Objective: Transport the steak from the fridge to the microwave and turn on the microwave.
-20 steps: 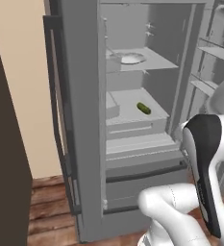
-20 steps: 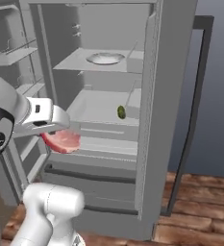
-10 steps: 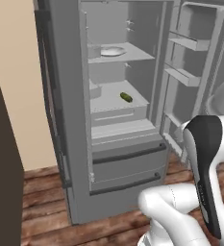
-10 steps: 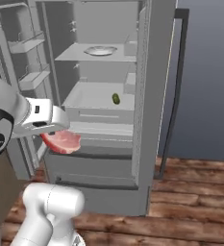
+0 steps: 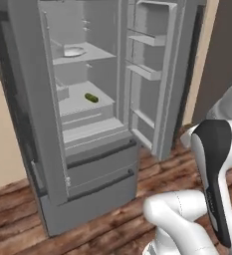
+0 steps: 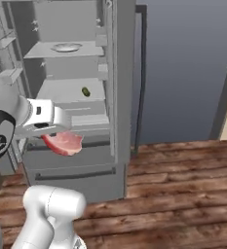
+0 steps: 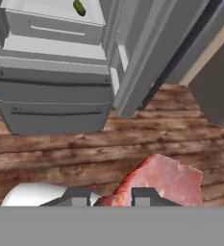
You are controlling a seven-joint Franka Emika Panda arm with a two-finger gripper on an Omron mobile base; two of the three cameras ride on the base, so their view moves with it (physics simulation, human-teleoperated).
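Gripper (image 6: pixel 61 130) pinching the steak (image 6: pixel 63 142), held in the air outside the open fridge (image 6: pixel 76 97), above the wood floor (image 6: pixel 183 185). Pickle (image 5: pixel 91 97) on a middle shelf; what looks like a plate (image 5: pixel 73 51) above.

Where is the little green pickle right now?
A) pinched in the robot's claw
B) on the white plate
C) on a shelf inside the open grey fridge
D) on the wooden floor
C: the small green pickle lies on a pale middle shelf of the open grey metallic fridge, below the shelf holding the white plate.
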